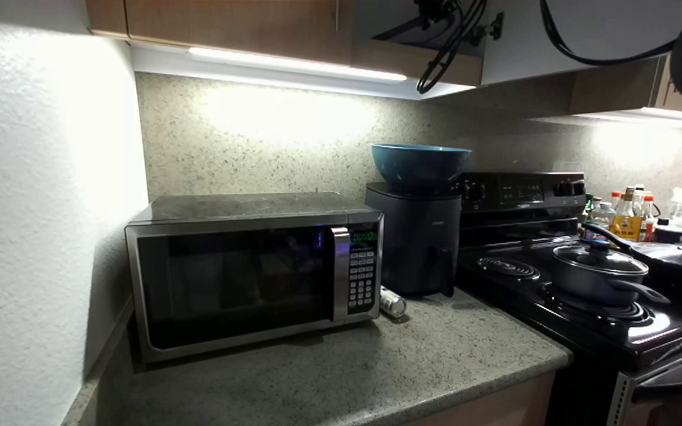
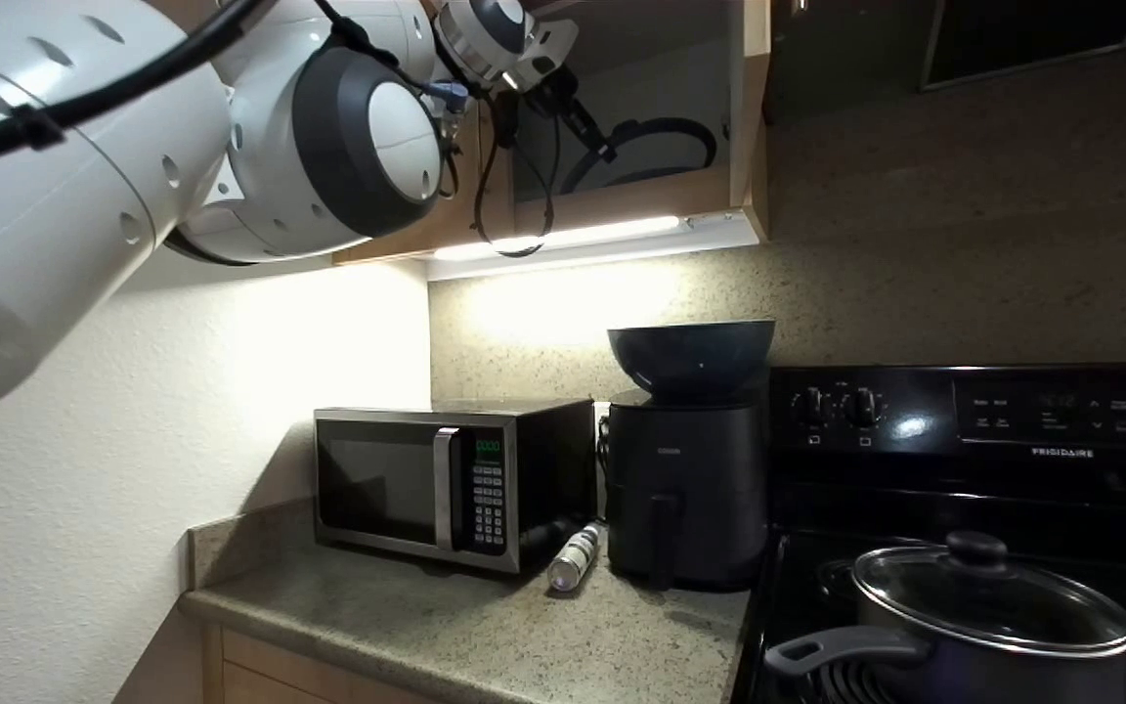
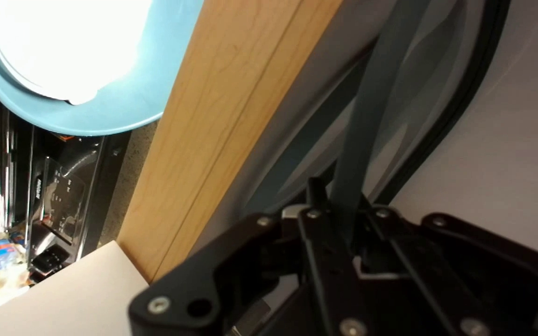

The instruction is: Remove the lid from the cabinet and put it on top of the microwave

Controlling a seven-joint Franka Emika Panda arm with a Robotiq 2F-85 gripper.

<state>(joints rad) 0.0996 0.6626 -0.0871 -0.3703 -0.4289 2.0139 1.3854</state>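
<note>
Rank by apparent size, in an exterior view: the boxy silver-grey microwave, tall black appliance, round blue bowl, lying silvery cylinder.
In an exterior view, largest to smallest:
Microwave
Tall black appliance
Round blue bowl
Silvery cylinder

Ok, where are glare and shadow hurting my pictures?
Wrist view: a patch over the blue bowl burns out white. Both exterior views: the light strip washes out the backsplash below, and shadow darkens the wall beside the microwave. In an exterior view, the lid reads as a dark arc in the dim cabinet.
</note>
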